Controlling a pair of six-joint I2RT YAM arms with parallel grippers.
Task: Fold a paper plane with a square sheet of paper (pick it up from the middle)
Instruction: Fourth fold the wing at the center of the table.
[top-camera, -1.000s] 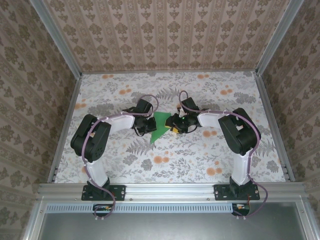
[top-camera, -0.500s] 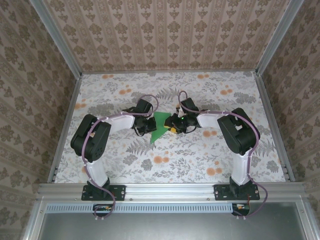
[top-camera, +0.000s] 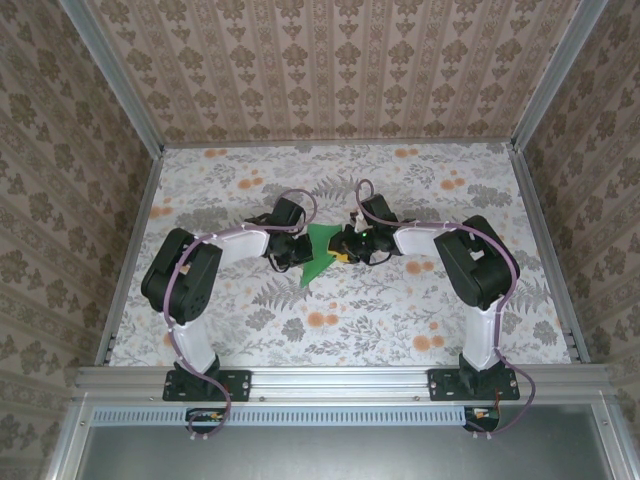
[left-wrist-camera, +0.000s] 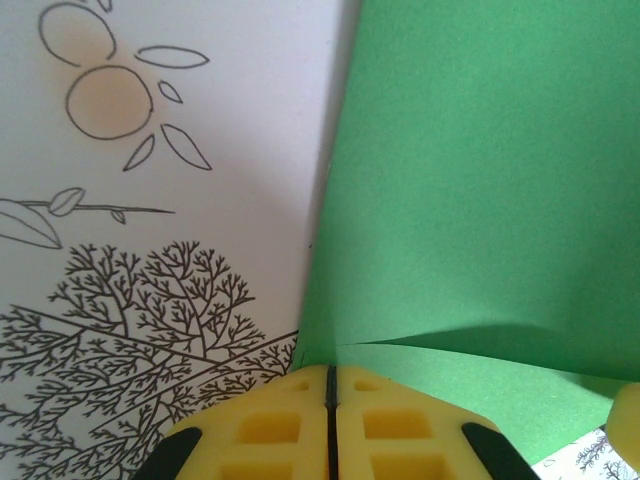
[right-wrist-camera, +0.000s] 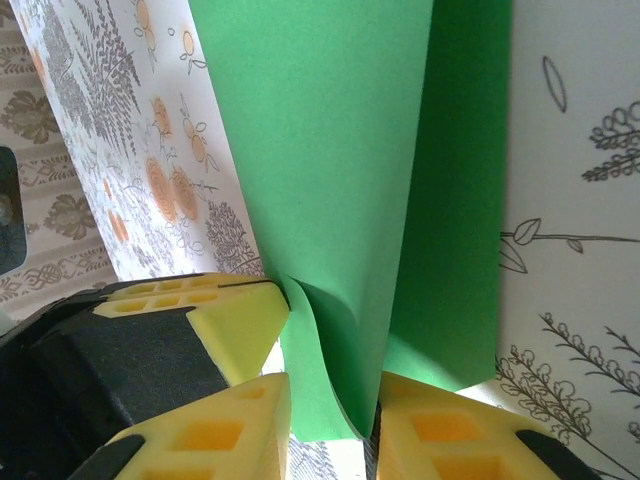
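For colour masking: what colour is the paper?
The paper is bright green; right wrist view best.

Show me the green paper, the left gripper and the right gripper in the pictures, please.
green paper (top-camera: 322, 248), top view, middle of the visible sheet.
left gripper (left-wrist-camera: 328, 385), left wrist view, seam where its yellow fingertips meet.
right gripper (right-wrist-camera: 332, 395), right wrist view, gap between its yellow fingertips.

The square sheet of paper (top-camera: 318, 252) is thin green paper, matt and smooth, with no sheen where it curves. The left gripper's fingers (left-wrist-camera: 300, 425) and the right gripper's fingers (right-wrist-camera: 220, 435) look like matt yellow plastic or rubber, moulded with hollow pockets. The tabletop (top-camera: 400, 320) has a smooth printed floral covering edged by pale brushed metal rails (top-camera: 340, 378), and the arm shells (top-camera: 478, 262) are glossy black and white plastic.
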